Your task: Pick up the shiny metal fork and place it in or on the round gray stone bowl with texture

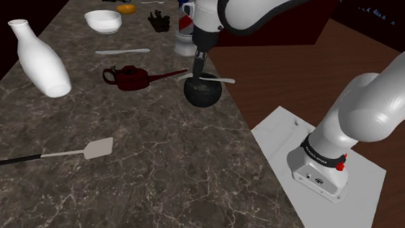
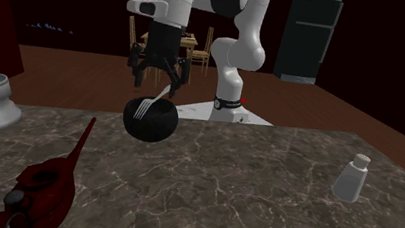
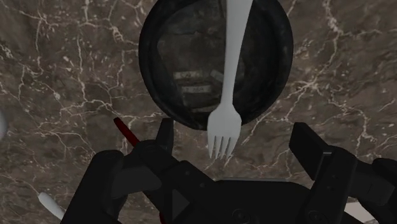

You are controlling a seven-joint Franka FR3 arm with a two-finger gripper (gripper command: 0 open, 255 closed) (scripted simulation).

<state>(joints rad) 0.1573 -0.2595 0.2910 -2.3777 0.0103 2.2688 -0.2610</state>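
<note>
On the counter (image 1: 154, 172), one fork (image 3: 230, 70) lies across the one dark bowl (image 3: 172, 63), tines overhanging its rim. Just above, the gripper (image 2: 156, 84) hangs open, touching neither. One red watering can (image 1: 131, 77) stands near.

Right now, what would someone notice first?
A white fork lying across a black bowl, its prongs poking over the rim. The open black claw hangs right above it. Beside the bowl on the table sits a dark red watering can.

Dull dark bowl (image 3: 184, 63); smooth pale matt fork (image 3: 228, 83); veined polished marble counter (image 3: 63, 83)
</note>
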